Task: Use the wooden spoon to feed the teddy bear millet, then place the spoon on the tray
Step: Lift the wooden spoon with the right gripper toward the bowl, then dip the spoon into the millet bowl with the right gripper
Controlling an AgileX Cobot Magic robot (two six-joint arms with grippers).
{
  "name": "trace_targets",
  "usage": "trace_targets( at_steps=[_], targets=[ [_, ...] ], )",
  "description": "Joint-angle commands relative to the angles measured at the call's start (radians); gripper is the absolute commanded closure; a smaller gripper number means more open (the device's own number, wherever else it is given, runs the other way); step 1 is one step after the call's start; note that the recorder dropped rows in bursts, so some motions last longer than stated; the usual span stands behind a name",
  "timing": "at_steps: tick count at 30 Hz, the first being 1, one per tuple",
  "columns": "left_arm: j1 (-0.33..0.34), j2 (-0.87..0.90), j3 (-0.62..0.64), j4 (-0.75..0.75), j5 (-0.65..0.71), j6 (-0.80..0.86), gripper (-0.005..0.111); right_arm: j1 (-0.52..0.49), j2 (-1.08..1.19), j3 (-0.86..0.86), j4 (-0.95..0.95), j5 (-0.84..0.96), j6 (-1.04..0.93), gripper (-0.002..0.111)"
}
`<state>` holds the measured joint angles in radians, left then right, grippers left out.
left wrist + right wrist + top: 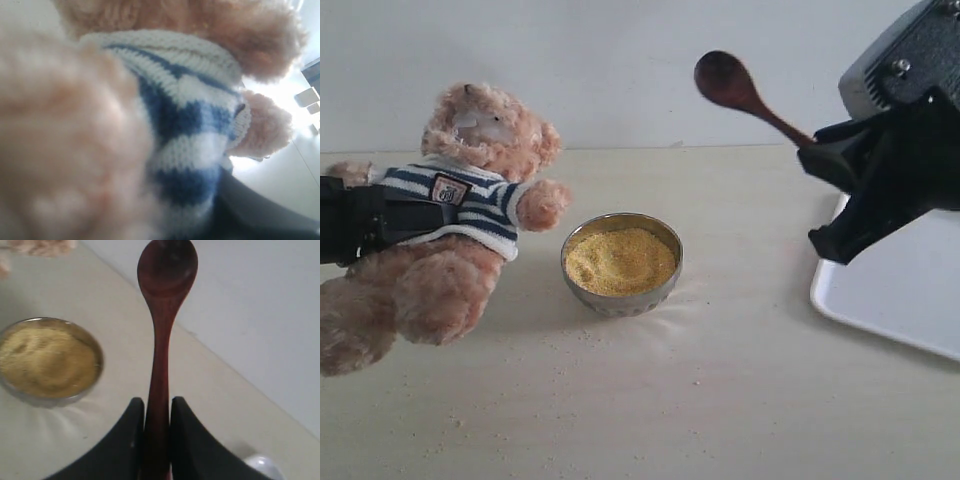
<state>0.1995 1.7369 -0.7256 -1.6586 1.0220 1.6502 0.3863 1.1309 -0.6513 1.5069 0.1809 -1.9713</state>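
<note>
The teddy bear (470, 200) hangs tilted at the left, its striped shirt (190, 115) filling the left wrist view. My left gripper (415, 218) is shut on the bear's torso, and one dark finger (260, 210) shows beside the shirt. To the bear's right, a heap of millet (620, 260) fills the metal bowl (620, 300). The wooden spoon (730, 85) is up in the air, right of and above that bowl. My right gripper (157, 407) is shut on the spoon's handle (160, 365). The spoon's oval bowl (167, 265) looks empty. The white tray (910, 290) lies at the right.
Millet specks (560, 370) are scattered over the pale tabletop in front of the bowl. A white wall (620, 60) closes the far side of the table. The right arm's body (910, 120) hangs over the tray's far left corner.
</note>
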Motion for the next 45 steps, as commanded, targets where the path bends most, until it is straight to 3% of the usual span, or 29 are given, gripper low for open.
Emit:
trace_targets(
  at_steps=[1,5,15,22,28,32,36,39,42,45],
  targets=[
    [0.0,0.035,0.006,-0.004,0.021,0.004,0.102,-0.006,-0.003,0.009,-0.049,0.244,0.109,0.108],
    [0.0,0.069,0.006,-0.004,0.021,0.004,0.102,-0.006,-0.003,0.009,-0.091,0.467,0.198,0.108],
    [0.0,0.075,0.006,-0.01,0.023,0.004,0.102,-0.006,-0.003,0.009,-0.085,0.785,0.348,0.108],
    [0.0,0.075,0.006,-0.01,0.021,0.009,0.102,-0.006,-0.003,0.009,-0.065,0.721,0.381,0.108],
    [0.0,0.075,0.006,-0.01,0.021,0.027,0.102,-0.006,-0.002,0.009,-0.069,0.363,0.379,0.108],
    [0.0,0.075,0.006,-0.01,0.021,0.027,0.102,-0.006,0.005,0.0,-0.119,0.293,0.379,0.108],
    [0.0,0.075,0.006,-0.021,0.021,0.027,0.102,-0.006,0.091,-0.122,-0.431,0.311,0.598,0.108],
    [0.0,0.075,0.006,-0.021,0.021,0.027,0.102,-0.006,0.268,-0.383,-0.953,0.488,0.997,0.108],
    [0.0,0.075,0.006,-0.021,0.021,0.027,0.102,0.002,0.348,-0.485,-1.223,0.568,1.16,0.108],
    [0.0,0.075,0.006,-0.06,0.004,0.027,0.102,0.136,0.387,-0.488,-1.447,0.604,1.276,0.108]
  ],
)
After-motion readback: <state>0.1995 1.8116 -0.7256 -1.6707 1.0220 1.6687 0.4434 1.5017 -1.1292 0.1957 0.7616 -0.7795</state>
